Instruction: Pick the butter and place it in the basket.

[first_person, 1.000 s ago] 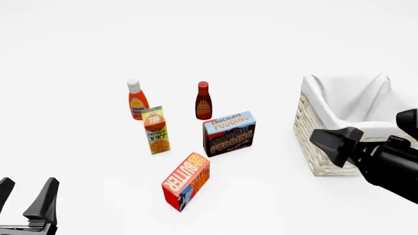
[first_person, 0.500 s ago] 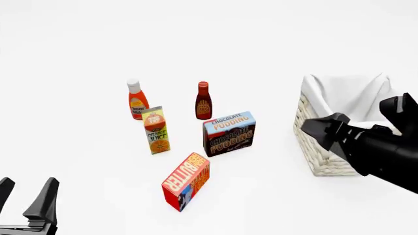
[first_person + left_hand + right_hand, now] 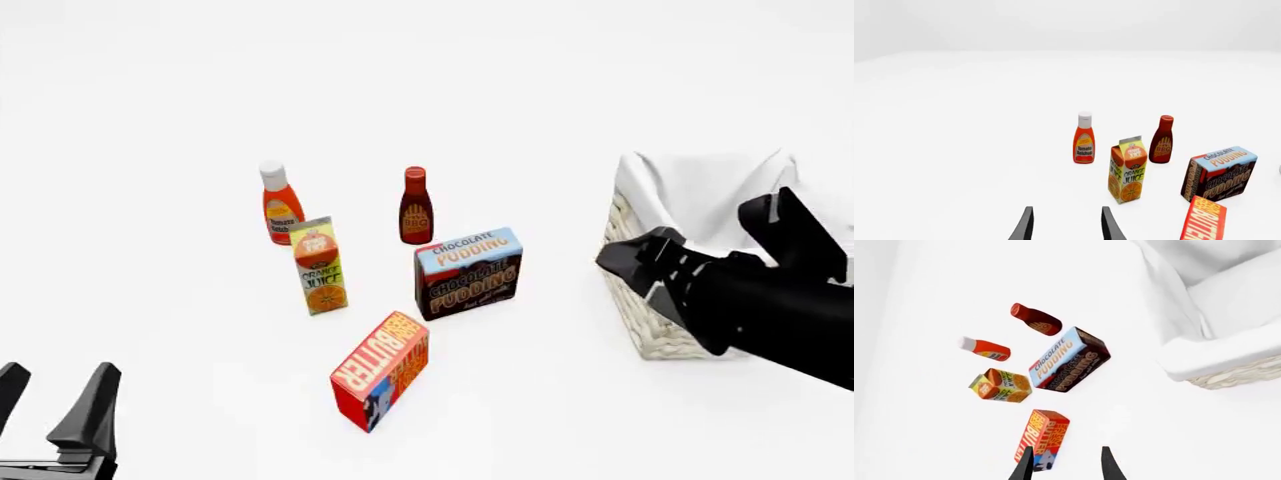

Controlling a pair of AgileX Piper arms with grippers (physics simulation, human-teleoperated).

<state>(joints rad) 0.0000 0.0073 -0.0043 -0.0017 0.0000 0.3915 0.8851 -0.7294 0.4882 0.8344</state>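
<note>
The butter (image 3: 380, 370) is a long red box with an orange lettered face, lying on the white table in front of the other groceries; it also shows as the butter (image 3: 1203, 220) and the butter (image 3: 1043, 440). The cream wicker basket (image 3: 654, 340), lined with white cloth, stands at the right, seen too as the basket (image 3: 1227, 350). My right gripper (image 3: 625, 270) hovers open at the basket's near left corner, well right of the butter; its wrist view shows the box in the distance. At the bottom left corner my left gripper (image 3: 51, 395) rests open and empty.
Behind the butter stand an orange juice carton (image 3: 319, 266) and a chocolate pudding box (image 3: 469, 272). Farther back are a ketchup bottle (image 3: 279, 205) and a dark BBQ sauce bottle (image 3: 415, 206). All sit on a plain white table.
My right gripper has swung left and slightly up, from beside the basket's front to its left corner, turning toward the groceries. The left arm and all objects have stayed put.
</note>
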